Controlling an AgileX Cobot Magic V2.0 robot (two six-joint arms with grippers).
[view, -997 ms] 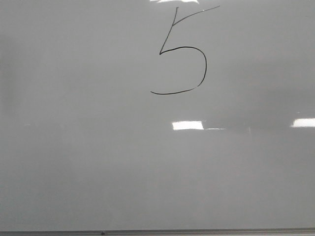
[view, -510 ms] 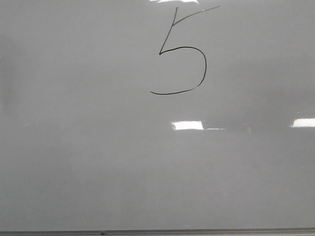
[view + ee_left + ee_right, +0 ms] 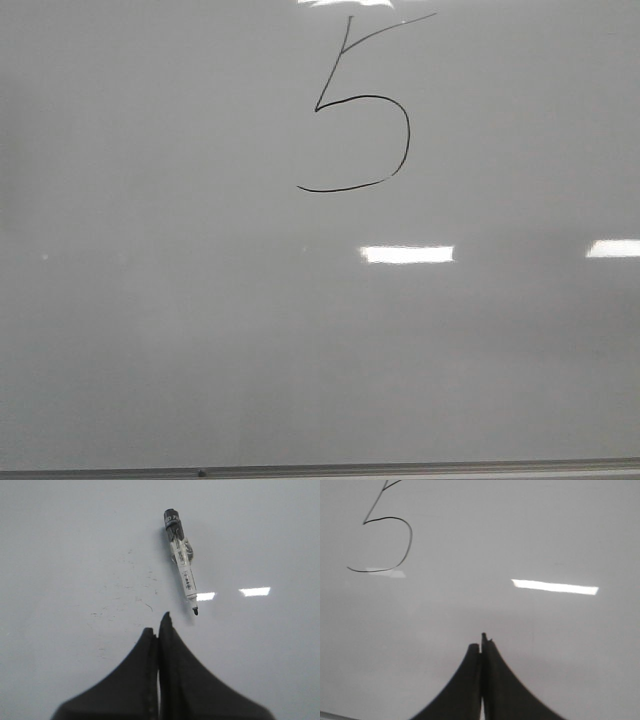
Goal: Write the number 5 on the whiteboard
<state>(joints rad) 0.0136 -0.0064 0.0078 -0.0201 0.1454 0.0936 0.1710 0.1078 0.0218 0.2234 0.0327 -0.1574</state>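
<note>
A thin black number 5 (image 3: 407, 130) is drawn near the top middle of the glossy grey-white whiteboard (image 3: 200, 330). It also shows in the right wrist view (image 3: 410, 537). My left gripper (image 3: 159, 625) is shut and empty above the whiteboard (image 3: 60, 555). A marker (image 3: 181, 561) with a black cap end and bare tip lies loose on the board just beyond its fingertips. My right gripper (image 3: 482, 642) is shut and empty over the whiteboard (image 3: 560, 535), well away from the 5. Neither gripper shows in the front view.
A thin metal edge strip (image 3: 400, 468) runs along the board's near side. Bright rectangular light reflections (image 3: 407, 254) lie on the board. Faint smudges of old ink (image 3: 125, 590) mark the board beside the marker.
In the front view the 5 has shifted slightly left, and the bright reflection below it has grown wider and moved right.
</note>
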